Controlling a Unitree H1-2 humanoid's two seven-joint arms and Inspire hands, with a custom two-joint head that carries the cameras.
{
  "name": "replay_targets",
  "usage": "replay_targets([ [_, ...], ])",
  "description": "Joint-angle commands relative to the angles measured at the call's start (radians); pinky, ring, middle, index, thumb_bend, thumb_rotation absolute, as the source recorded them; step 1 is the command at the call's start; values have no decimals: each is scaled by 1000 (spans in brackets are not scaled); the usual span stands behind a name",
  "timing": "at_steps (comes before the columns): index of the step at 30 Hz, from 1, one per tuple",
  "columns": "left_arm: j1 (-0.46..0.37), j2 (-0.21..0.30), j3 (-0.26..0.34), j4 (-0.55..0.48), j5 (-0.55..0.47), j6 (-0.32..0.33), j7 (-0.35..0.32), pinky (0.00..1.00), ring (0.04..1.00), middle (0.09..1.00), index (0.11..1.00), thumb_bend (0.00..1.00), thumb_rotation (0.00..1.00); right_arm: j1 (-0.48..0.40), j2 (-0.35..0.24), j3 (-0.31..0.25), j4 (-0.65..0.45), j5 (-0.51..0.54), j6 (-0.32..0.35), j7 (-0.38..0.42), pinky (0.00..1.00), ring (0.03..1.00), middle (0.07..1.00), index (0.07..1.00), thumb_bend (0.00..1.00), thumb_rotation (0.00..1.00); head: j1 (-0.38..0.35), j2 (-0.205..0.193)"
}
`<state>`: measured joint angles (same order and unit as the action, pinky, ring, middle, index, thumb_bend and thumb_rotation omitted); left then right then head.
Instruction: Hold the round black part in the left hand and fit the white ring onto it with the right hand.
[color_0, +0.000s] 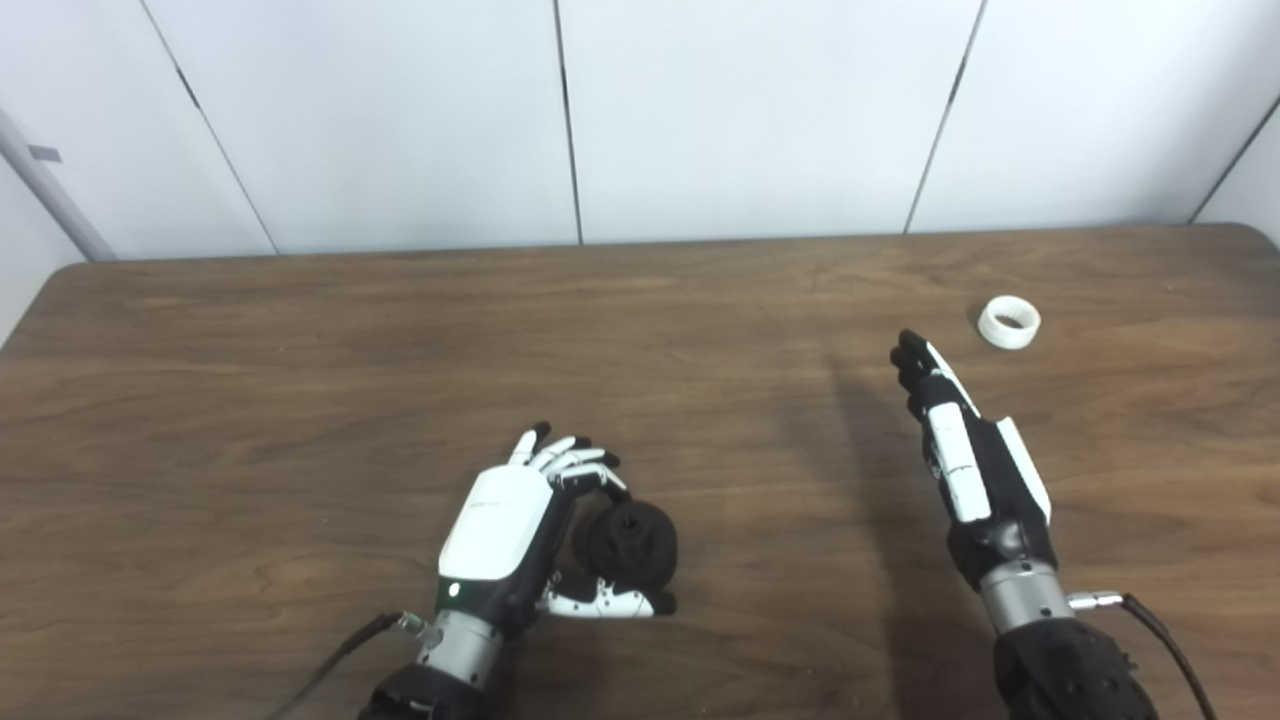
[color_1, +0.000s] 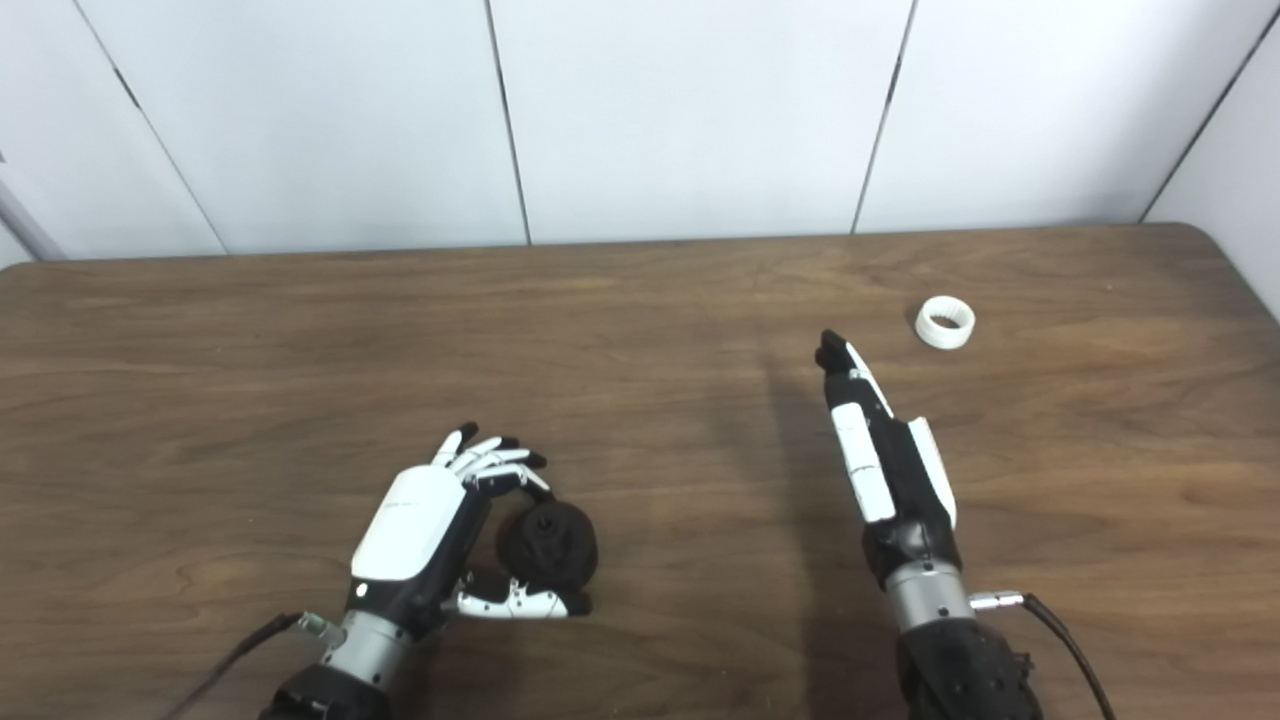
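left hand (color_0: 505, 525): i'm seeing it sitting low over the table near the front edge, left of centre, its white back facing up. the fingers (color_0: 570, 458) are curling loosely over the far side of the black part and the thumb (color_0: 605, 602) is lying along its near side. they are cupping it rather than clamping it; from here i cannot tell whether they are actually pressing on it.
black part (color_0: 630, 543): i'm seeing it resting on the table inside that loose cup, just right of the palm, round with a small hub facing up.
right hand (color_0: 965, 455): i'm watching it hovering edge-on above the table right of centre, fingers (color_0: 912, 360) straight and lying side by side, pointing away toward the far side and a little left. it is holding nothing.
white ring (color_0: 1009, 322): it is lying flat on the table at the far right, just beyond and to the right of the right fingertips, apart from them.
table (color_0: 300, 380): brown wood grain, running up to a wall (color_0: 750, 110) of white panels.
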<state>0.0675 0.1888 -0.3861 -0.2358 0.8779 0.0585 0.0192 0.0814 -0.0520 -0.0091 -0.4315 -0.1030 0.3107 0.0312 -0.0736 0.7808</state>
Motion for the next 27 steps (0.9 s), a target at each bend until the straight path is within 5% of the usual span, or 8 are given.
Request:
replay_targets([
  [1,-8,-7,-4,-2,16,-34,30,1000,888,795,484,524,55,-21,-1,-6,-51,4,-14,-7,1000,969,946,936,594,1000,-2,2],
  [27,8,1,-10,97,88,-98,112,1000,881,784,485,524,52,-30,-12,-36,-50,21,-14,-10,1000,963,942,927,593,1000,-10,5],
])
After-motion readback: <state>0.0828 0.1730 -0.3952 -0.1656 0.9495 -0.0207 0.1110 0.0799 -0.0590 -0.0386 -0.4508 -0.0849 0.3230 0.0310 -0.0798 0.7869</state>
